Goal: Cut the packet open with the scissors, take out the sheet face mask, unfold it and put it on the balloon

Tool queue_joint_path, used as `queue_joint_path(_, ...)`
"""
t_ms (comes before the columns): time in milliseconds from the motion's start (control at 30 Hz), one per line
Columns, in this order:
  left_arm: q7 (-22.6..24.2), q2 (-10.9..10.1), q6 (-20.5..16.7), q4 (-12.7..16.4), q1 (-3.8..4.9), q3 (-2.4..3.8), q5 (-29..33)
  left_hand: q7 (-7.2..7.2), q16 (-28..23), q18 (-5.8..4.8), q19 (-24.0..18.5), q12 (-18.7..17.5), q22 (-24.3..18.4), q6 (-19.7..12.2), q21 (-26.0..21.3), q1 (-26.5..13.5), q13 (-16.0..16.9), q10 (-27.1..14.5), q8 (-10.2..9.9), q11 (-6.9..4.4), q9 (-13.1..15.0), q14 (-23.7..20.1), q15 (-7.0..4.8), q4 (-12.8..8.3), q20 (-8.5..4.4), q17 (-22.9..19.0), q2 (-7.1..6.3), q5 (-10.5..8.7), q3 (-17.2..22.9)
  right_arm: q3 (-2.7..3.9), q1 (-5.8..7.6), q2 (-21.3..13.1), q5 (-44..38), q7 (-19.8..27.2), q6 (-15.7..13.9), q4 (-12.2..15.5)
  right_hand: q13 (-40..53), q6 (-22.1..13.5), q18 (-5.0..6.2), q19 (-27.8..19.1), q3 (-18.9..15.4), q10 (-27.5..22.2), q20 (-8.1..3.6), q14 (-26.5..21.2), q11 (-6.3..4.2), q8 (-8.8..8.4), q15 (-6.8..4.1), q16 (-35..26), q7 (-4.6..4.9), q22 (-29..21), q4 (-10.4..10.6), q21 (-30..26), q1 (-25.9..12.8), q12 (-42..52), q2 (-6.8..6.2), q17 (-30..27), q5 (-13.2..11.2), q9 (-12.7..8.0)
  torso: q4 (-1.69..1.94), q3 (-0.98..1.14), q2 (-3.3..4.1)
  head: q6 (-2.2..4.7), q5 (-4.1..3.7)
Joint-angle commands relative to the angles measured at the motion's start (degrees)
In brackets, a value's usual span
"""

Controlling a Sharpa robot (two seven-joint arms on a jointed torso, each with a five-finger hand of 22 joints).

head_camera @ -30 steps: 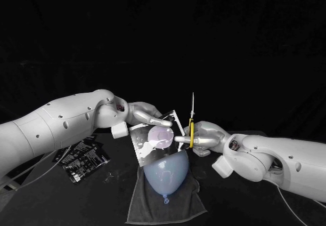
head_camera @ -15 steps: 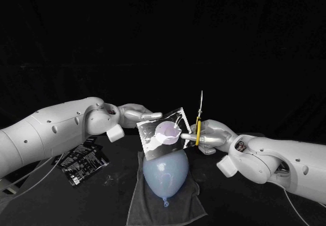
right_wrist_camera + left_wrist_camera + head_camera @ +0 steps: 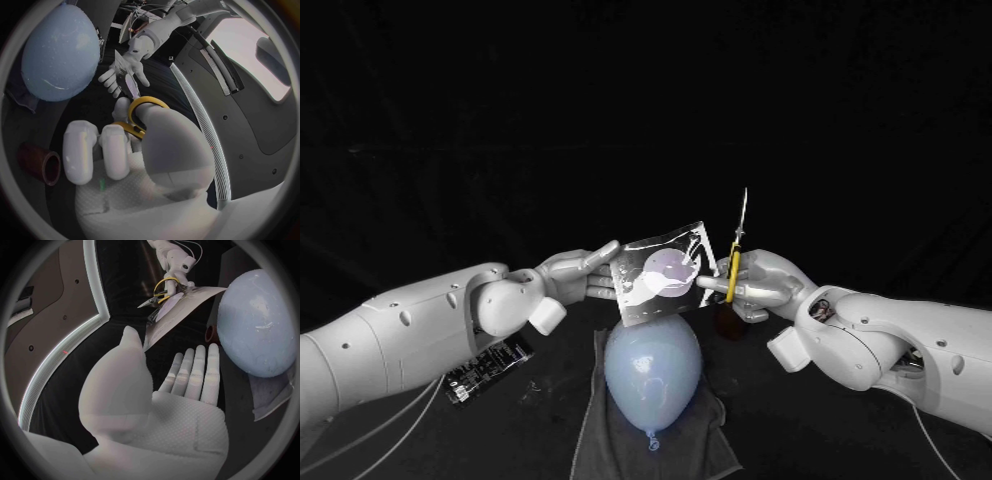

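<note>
Left robot hand (image 3: 581, 272) is open at the packet's 9 o'clock edge, not grasping it; the packet is up in the air, tilted, printed face toward the head view. Right robot hand (image 3: 764, 282) sits at the packet's 3 o'clock, clenched round the scissors (image 3: 734, 262), with the yellow handle in its fingers and the blades pointing to 12 as one thin line. Scissors are just beside the packet's right edge, can't tell if they touch. Pale blue balloon (image 3: 653, 365) lies at the packet's 6 o'clock, knot end toward the robot, on a grey towel (image 3: 689, 450) on the surface (image 3: 790, 440). Black packets (image 3: 485, 362) lie at 8 o'clock, partly behind the left arm. A small dark brown cylinder (image 3: 728, 322) sits just under the right robot hand.
</note>
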Motion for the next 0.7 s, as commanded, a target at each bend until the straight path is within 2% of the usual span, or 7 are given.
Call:
queue_joint_path(33,7.37,0.28,-3.30,0.14,-1.80,0.31,8.19,-0.74,-0.61,0.41,-2.05,-0.16,-0.17,-3.81,-1.06,1.27,-0.01,-2.01,-1.42,-0.40,-1.44,-0.85,0.29,0.00,-0.06,-0.37,0.23,0.32,-0.06,0.26,0.03,0.03,-0.61,2.40,-1.47,-0.30,5.22,0.11,0.31,0.15,0.32,16.80,-0.54,2.75,-6.63,0.30,-0.30,0.22,-0.70,8.76,-0.57,-0.10,0.16,51.33,0.50,0.06,0.30,2.32,-0.12,-0.04,-0.02,0.48,0.00)
queue_joint_path(167,9.74,0.74,-2.73,0.23,-4.21,0.93,10.52,-0.69,-1.29,-0.06,-6.70,0.06,-0.50,-3.90,-2.85,2.38,0.10,-3.19,-1.04,-1.10,-1.24,-1.43,0.67,-0.02,-0.01,-0.77,0.65,0.25,0.25,0.44,0.04,0.30,-0.51,2.65,-1.79,-0.91,5.25,0.09,0.30,0.17,0.34,16.81,-0.54,2.75,-6.63,0.31,-0.30,0.22,-0.70,8.79,-0.61,-0.06,0.15,51.37,0.49,0.08,0.31,2.36,-0.13,-0.16,0.07,0.66,-0.13)
queue_joint_path(267,11.13,1.15,-1.91,0.65,-5.22,1.27,11.46,-0.21,-1.83,-0.86,-12.26,0.42,-0.85,-3.22,-4.72,3.28,0.23,-2.94,-0.27,-0.93,-0.78,-1.78,0.90,-0.07,0.02,-1.12,1.63,0.15,1.05,0.51,0.05,0.81,-0.31,2.82,-1.87,-1.50,5.25,0.09,0.30,0.17,0.34,16.81,-0.54,2.75,-6.63,0.31,-0.30,0.22,-0.70,8.79,-0.61,-0.06,0.15,51.37,0.49,0.08,0.31,2.36,-0.08,-0.11,0.11,0.68,-0.14)
queue_joint_path(500,12.42,2.19,-0.87,1.82,-5.92,1.80,12.10,0.77,-2.19,-1.55,-14.94,0.68,-0.91,-1.73,-5.79,4.76,0.25,-2.17,1.03,0.10,-0.01,-1.63,0.65,-0.16,0.00,-1.43,3.20,0.05,2.31,0.57,0.05,2.16,0.15,2.97,-1.76,-2.49,5.25,0.04,0.29,0.18,0.38,16.80,-0.55,2.76,-6.63,0.33,-0.30,0.24,-0.69,8.81,-0.69,-0.05,0.12,51.36,0.46,0.12,0.31,2.45,-0.08,-0.10,0.16,0.61,0.03)
queue_joint_path(633,12.51,2.92,-0.72,2.06,-6.03,1.93,12.20,3.36,-2.51,-1.59,-14.74,0.55,-0.85,-2.12,-5.96,6.03,0.18,-1.92,1.27,2.57,-0.17,-1.43,0.82,-0.15,-0.02,-1.71,2.95,0.06,2.28,0.58,0.04,2.70,0.24,3.01,-1.61,-2.65,5.25,0.04,0.29,0.18,0.38,16.80,-0.55,2.76,-6.63,0.33,-0.30,0.24,-0.69,8.81,-0.69,-0.05,0.12,51.36,0.46,0.12,0.31,2.45,-0.15,-0.08,0.11,0.53,0.00)
queue_joint_path(667,12.51,3.11,-0.62,2.10,-6.04,1.96,12.22,5.11,-2.63,-1.57,-14.52,0.48,-0.83,-2.28,-5.99,6.44,0.17,-1.89,1.34,3.03,-0.23,-1.35,1.13,-0.15,-0.02,-1.82,2.93,0.07,2.19,0.58,0.04,2.81,0.25,3.02,-1.56,-2.65,5.29,0.00,0.31,0.15,0.42,16.81,-0.55,2.75,-6.63,0.35,-0.30,0.23,-0.69,8.77,-0.76,-0.10,0.10,51.41,0.45,0.09,0.31,2.51,-0.16,-0.08,0.10,0.54,-0.02)
queue_joint_path(700,12.51,3.25,-0.52,2.12,-6.05,1.98,12.23,5.33,-2.65,-1.56,-14.52,0.46,-0.83,-2.26,-6.00,6.52,0.17,-1.90,1.38,3.02,-0.21,-1.35,1.14,-0.14,-0.02,-1.84,2.98,0.07,2.22,0.58,0.04,2.90,0.26,3.02,-1.53,-2.64,5.29,0.00,0.31,0.15,0.42,16.81,-0.55,2.75,-6.63,0.35,-0.30,0.23,-0.69,8.77,-0.76,-0.10,0.10,51.41,0.45,0.09,0.31,2.51,-0.18,-0.08,0.08,0.46,-0.01)
